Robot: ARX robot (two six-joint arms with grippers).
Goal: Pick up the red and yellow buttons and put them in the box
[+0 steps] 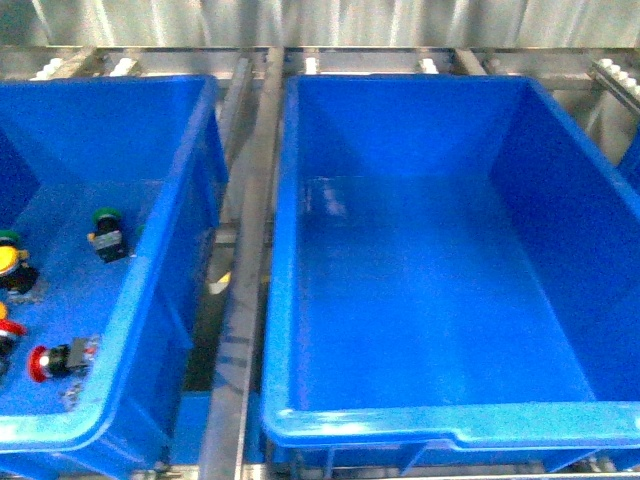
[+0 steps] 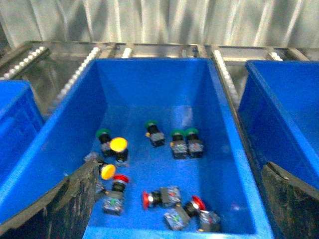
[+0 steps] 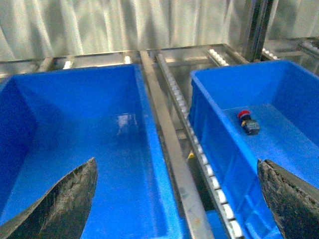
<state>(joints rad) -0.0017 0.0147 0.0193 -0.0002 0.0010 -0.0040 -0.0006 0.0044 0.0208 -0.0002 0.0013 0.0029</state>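
1. We see a red button (image 1: 45, 360) and a yellow button (image 1: 8, 262) lying near a green button (image 1: 107, 216) in the tote (image 1: 60, 428) just left of the box (image 1: 440, 425).
2. Our left fingers (image 2: 65, 199) and right fingers (image 3: 65, 204) are spread wide, holding nothing.

The front camera looks steeply down, close over the empty box (image 1: 430, 300). The left wrist camera faces the neighbouring button-filled tote (image 2: 159, 84), partly shared with the front; the right wrist camera shares the empty box.
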